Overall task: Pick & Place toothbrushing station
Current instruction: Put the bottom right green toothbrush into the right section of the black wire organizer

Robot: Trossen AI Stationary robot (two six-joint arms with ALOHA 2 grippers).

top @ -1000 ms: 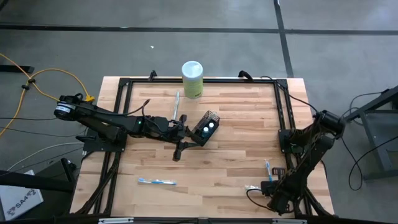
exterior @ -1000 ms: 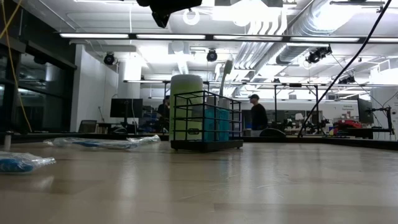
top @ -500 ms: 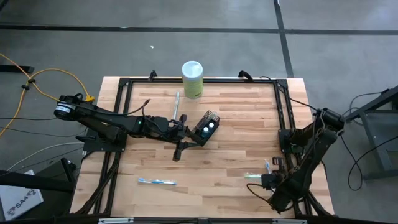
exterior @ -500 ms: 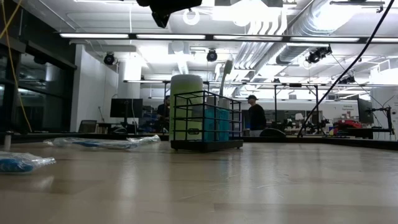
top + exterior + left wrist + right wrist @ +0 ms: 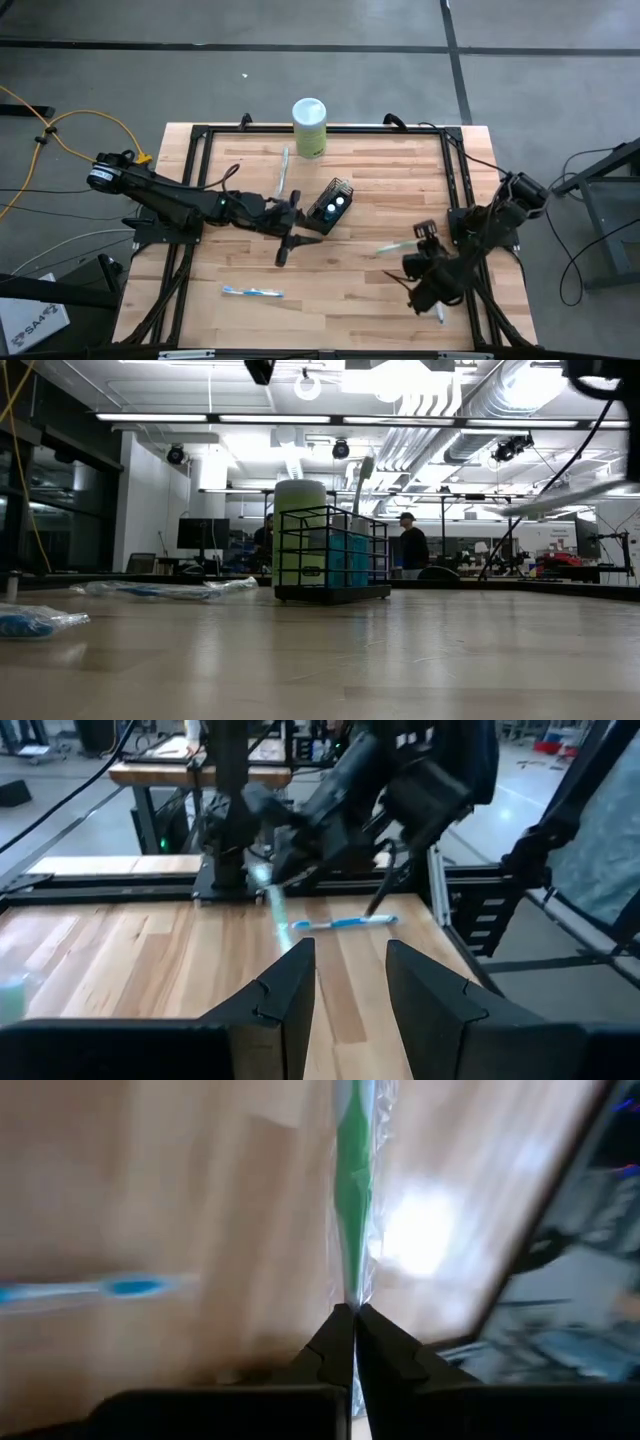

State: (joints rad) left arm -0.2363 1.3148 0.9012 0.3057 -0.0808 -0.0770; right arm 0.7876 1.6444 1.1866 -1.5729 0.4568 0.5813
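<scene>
Our right wrist view shows the right gripper (image 5: pixel 352 1312) pinched on a green toothbrush (image 5: pixel 352 1200); the left gripper (image 5: pixel 345 982) gapes empty.

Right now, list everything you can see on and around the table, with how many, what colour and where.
Wire-mesh holder: one, black, table centre, two teal white-capped tubes inside.
Canister: one, pale green with white lid, far edge.
Wrapped toothbrushes on table: three, white and blue; near the canister, near-left, near-right edge.
Green toothbrush: one, wrapped, gripped by the right gripper.
People: two, dark clothes, background.
Left gripper: open, beside the holder.
Right gripper: shut, right of centre.
</scene>
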